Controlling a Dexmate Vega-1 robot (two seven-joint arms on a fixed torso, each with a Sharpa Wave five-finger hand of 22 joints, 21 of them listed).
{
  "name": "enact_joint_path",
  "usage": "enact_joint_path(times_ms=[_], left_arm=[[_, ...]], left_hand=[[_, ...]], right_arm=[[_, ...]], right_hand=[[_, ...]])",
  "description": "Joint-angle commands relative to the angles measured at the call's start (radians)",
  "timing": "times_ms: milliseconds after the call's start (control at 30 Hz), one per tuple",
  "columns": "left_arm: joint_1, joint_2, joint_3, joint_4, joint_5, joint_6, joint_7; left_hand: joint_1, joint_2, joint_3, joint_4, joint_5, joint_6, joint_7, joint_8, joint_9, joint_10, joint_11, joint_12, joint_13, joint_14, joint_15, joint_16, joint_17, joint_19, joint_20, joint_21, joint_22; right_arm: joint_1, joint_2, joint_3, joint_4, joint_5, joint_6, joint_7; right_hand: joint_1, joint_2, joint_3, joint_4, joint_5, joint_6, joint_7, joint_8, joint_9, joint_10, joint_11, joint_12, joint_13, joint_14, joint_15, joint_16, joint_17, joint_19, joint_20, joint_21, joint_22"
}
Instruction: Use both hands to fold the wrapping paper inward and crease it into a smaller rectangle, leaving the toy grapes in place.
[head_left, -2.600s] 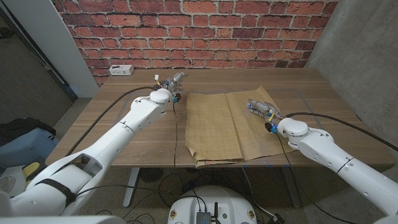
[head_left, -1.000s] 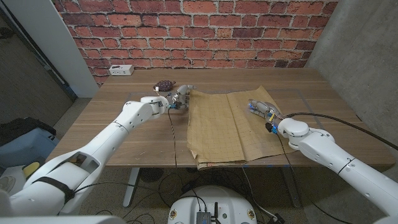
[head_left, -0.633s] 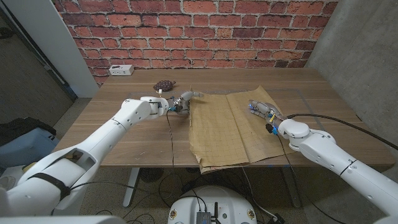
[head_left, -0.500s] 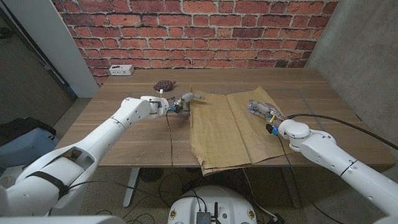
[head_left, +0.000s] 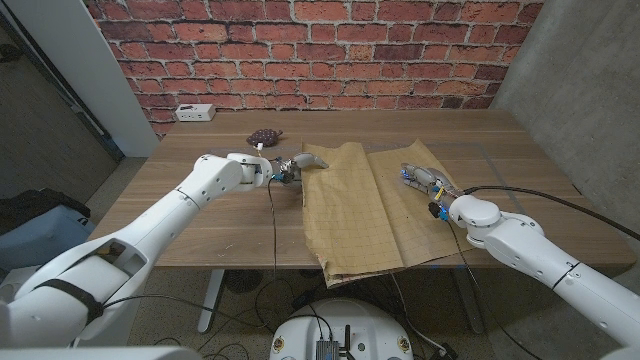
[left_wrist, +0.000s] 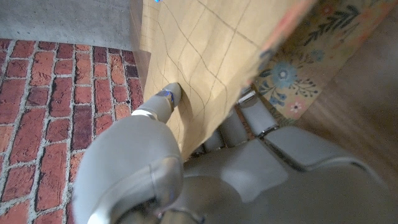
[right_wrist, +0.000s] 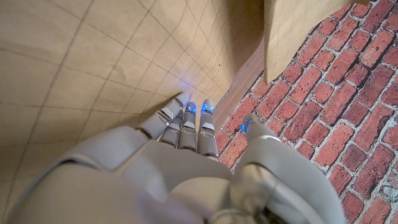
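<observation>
The brown gridded wrapping paper (head_left: 360, 215) lies in the middle of the table, its front edge hanging over the near side. My left hand (head_left: 289, 167) pinches the paper's far left corner and holds it lifted and curled inward. In the left wrist view the thumb lies on the gridded side of the paper (left_wrist: 205, 43), and my left hand (left_wrist: 261, 155) has its fingers under the flowered side. My right hand (head_left: 422, 179) presses on the paper's right part with straight fingers, as my right hand (right_wrist: 180, 140) also shows on the paper (right_wrist: 93, 68). The dark toy grapes (head_left: 264, 135) sit beyond my left hand.
A white power strip (head_left: 195, 112) lies at the far left of the wooden table (head_left: 200, 220). A brick wall stands behind the table. Cables run along both arms over the tabletop.
My left hand moved right to the paper's far left corner, took hold of it and lifted it inward, leaving the grapes in sight. The paper's left edge shifted right. My right hand stayed put.
</observation>
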Motion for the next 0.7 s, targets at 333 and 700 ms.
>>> enact_joint_path(times_ms=[333, 700], left_arm=[[0.063, -0.035, -0.12, -0.055, -0.099, -0.022, 0.252], [-0.03, -0.088, -0.061, 0.0, -0.07, -0.019, 0.247]], left_hand=[[0.005, 0.006, 0.029, 0.005, 0.032, 0.007, 0.037, 0.046, 0.057, 0.062, -0.005, 0.005, 0.013, 0.062, -0.028, -0.001, -0.014, 0.06, -0.032, 0.061, 0.005], [0.006, 0.002, 0.051, 0.002, 0.047, 0.0, 0.054, 0.065, 0.085, 0.099, -0.011, -0.009, -0.004, 0.087, -0.038, -0.014, -0.019, 0.088, -0.046, 0.092, 0.001]], right_arm=[[-0.134, -0.027, 0.08, -0.105, -0.088, 0.144, -0.139], [-0.128, -0.001, 0.034, -0.183, -0.309, 0.131, -0.249]], right_hand=[[0.021, -0.01, 0.011, -0.033, 0.001, 0.01, 0.0, 0.0, 0.003, 0.009, 0.0, -0.001, 0.003, 0.025, 0.004, 0.0, -0.004, 0.033, 0.018, 0.007, 0.001], [0.085, -0.044, 0.013, -0.112, -0.011, -0.04, -0.062, -0.007, 0.002, -0.071, -0.05, -0.016, 0.003, -0.049, -0.013, -0.019, -0.006, -0.152, 0.025, -0.034, 0.002]])
